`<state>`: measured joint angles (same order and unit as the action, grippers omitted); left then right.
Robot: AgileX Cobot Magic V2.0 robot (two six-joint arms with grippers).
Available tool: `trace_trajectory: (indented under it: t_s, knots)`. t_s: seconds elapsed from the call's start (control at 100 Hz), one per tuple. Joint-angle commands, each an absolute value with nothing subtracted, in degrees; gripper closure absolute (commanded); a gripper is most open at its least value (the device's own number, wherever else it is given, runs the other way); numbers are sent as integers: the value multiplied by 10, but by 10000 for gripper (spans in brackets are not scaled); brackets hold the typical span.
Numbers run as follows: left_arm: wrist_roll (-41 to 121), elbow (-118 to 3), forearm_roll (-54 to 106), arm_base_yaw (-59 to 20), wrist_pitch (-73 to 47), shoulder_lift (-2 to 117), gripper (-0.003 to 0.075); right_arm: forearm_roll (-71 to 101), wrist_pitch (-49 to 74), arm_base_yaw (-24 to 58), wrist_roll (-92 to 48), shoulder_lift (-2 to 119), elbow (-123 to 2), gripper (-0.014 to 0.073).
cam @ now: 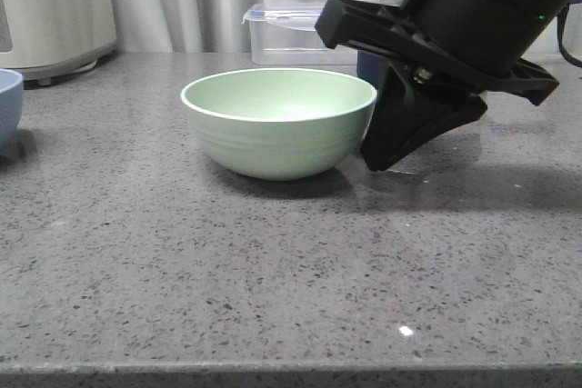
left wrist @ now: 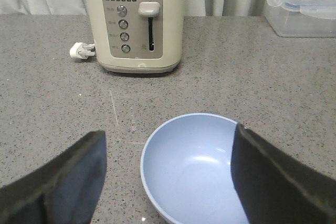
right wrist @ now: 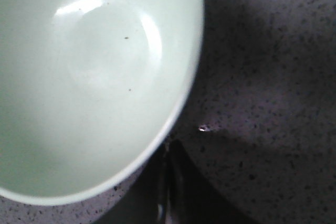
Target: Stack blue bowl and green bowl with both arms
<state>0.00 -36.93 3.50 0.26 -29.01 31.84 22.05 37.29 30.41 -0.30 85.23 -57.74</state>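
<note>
The green bowl [cam: 278,123] stands upright on the grey speckled counter, mid-table; its inside fills the upper left of the right wrist view [right wrist: 89,82]. My right gripper [cam: 377,163] is shut and empty, its tip low by the counter just outside the bowl's right side, fingers [right wrist: 176,182] pressed together beside the rim. The blue bowl [left wrist: 194,166] sits at the far left, only its edge showing in the front view [cam: 7,102]. My left gripper [left wrist: 168,177] is open above it: one finger over the bowl's rim, the other out over the counter beside it. The left arm is out of the front view.
A cream toaster [left wrist: 136,24] with a white plug [left wrist: 81,52] stands behind the blue bowl, also at the back left of the front view [cam: 55,6]. A clear lidded container [cam: 291,34] sits behind the green bowl. The counter's front edge [cam: 291,368] is near.
</note>
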Motion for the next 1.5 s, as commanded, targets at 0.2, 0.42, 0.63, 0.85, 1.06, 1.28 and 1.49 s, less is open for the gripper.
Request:
trace_trajectory:
  t_s: [0.2, 0.42, 0.63, 0.85, 1.06, 1.28, 1.49]
  knots:
    - [-14, -390, 18, 3, -275, 341, 227, 239, 348, 304, -11, 834, -590, 593]
    - [-54, -427, 0, 3, -332, 420, 227, 239, 348, 304, -11, 834, -590, 593]
    - [-97, -509, 0, 43, -399, 519, 227, 239, 350, 304, -11, 834, -590, 593]
    - [-59, -581, 34, 75, -476, 634, 227, 239, 350, 304, -11, 834, -590, 593]
    - [-28, -588, 77, 75, -481, 713, 227, 239, 353, 304, -11, 834, -590, 593]
    - [-19, -588, 77, 75, -480, 760, 228, 239, 353, 304, -11, 834, -590, 593]
    - [-19, -588, 77, 75, -473, 766, 393, 239, 354, 304, -11, 834, -590, 593]
